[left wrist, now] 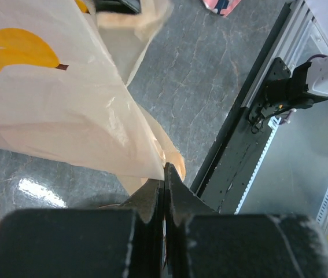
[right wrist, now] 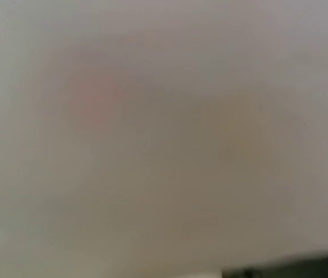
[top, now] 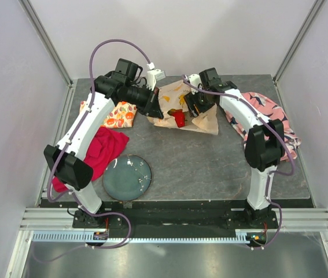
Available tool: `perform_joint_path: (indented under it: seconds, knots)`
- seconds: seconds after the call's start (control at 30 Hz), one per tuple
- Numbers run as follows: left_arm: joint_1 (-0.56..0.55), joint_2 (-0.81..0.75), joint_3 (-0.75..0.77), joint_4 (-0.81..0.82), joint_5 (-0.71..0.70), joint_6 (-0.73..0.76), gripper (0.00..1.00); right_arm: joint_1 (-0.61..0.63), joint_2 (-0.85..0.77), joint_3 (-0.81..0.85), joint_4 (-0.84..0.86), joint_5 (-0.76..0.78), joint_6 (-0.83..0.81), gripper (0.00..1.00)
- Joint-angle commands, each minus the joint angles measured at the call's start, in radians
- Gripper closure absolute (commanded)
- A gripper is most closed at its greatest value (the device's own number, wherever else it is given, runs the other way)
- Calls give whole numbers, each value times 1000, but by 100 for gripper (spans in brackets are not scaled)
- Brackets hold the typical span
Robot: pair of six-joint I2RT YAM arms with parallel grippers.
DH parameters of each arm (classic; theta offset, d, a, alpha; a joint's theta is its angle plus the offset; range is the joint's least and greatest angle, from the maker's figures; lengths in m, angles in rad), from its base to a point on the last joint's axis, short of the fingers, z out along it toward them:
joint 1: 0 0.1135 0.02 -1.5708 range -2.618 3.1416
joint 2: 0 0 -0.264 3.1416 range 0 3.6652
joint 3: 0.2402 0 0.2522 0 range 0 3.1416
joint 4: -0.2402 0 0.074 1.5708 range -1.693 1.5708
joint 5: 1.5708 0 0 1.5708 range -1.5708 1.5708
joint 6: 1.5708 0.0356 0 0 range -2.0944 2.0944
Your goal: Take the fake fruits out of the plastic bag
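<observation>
Dark grey stone-patterned table top [top: 210, 165] fills the cell floor, and both arm bases are bolted to a metal rail [top: 169, 219] along its near edge.

1. Near zone, left side: a round dark blue-grey plate [top: 127, 178] lies flat. A red cloth [top: 107, 147] lies crumpled just beside it, partly under the left arm.
2. Middle zone, left: an orange-and-white fruit-printed cloth [top: 120, 116] lies beside the left arm's wrist.
3. Far centre: the plastic bag [top: 205, 121], cream with yellow banana prints, is held up by the left gripper between the two wrists. At its mouth a red fake fruit [top: 179, 119] shows, with a yellow fake fruit [top: 173, 111] just behind it.
4. Left gripper [left wrist: 165, 172]: the jaws are pressed together with a thin edge of the bag pinched between them. The bag wall slopes up and away from that pinch.
5. Right gripper [top: 191, 108]: it sits at the bag mouth, opposite the left one. The arm and the bag hide its fingers from above, and its wrist view is a cream blur with a faint reddish patch, so its opening cannot be told.
6. Far right: a pink patterned cloth [top: 268, 110] lies behind the right arm.

Plain pale walls [top: 181, 35] on a metal frame enclose the table.
</observation>
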Motion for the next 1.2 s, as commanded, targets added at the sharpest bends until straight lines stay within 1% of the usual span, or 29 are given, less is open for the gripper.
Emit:
perform_joint_path:
  seconds: [0.0,0.03,0.07,0.17,0.33,0.43,0.5,0.53,0.6,0.63,0.73,0.77,0.83,0.87,0.93,0.97,1.07,1.1,1.17]
  knots:
    - [12,-8,-32,-6,-2,-10,98,-8,84,111,66,205,-5,26]
    - [13,16,-29,-6,-6,-10,98,-10,98,128,72,227,-14,23]
    - [14,28,-22,-5,-15,-6,94,-10,124,134,73,245,-25,23]
    - [16,86,17,-3,-35,16,91,-17,176,163,84,259,-54,20]
    - [26,165,77,-5,-25,28,90,-30,259,223,101,296,-93,14]
    - [32,202,97,-3,-8,26,90,-36,312,248,92,313,-132,12]
    - [35,214,103,-5,-5,26,90,-37,334,249,72,319,-166,12]
    - [36,217,108,-3,-5,26,90,-37,339,237,57,314,-174,14]
    - [40,225,110,-2,-5,26,90,-39,329,219,47,310,-180,22]
    - [42,228,110,0,-3,25,90,-42,317,202,52,284,-174,35]
    - [43,234,106,3,-12,25,90,-45,213,167,73,218,-151,49]
    - [43,236,106,6,-14,25,90,-47,143,159,75,158,-143,50]
    - [46,249,108,14,-19,23,90,-45,66,131,63,72,-119,52]
    - [48,257,113,15,-20,17,90,-45,-12,117,53,-28,-114,52]
    - [49,283,137,23,-23,13,90,-48,-89,67,26,-130,-103,52]
    - [49,292,149,24,-34,11,90,-47,-158,48,14,-241,-102,51]
    - [51,337,215,29,-54,6,90,-48,-261,-28,-31,-369,-85,50]
    - [51,349,255,32,-60,5,90,-48,-276,-42,-60,-432,-79,50]
    - [54,381,298,37,-84,3,91,-48,-304,-74,-89,-489,-74,49]
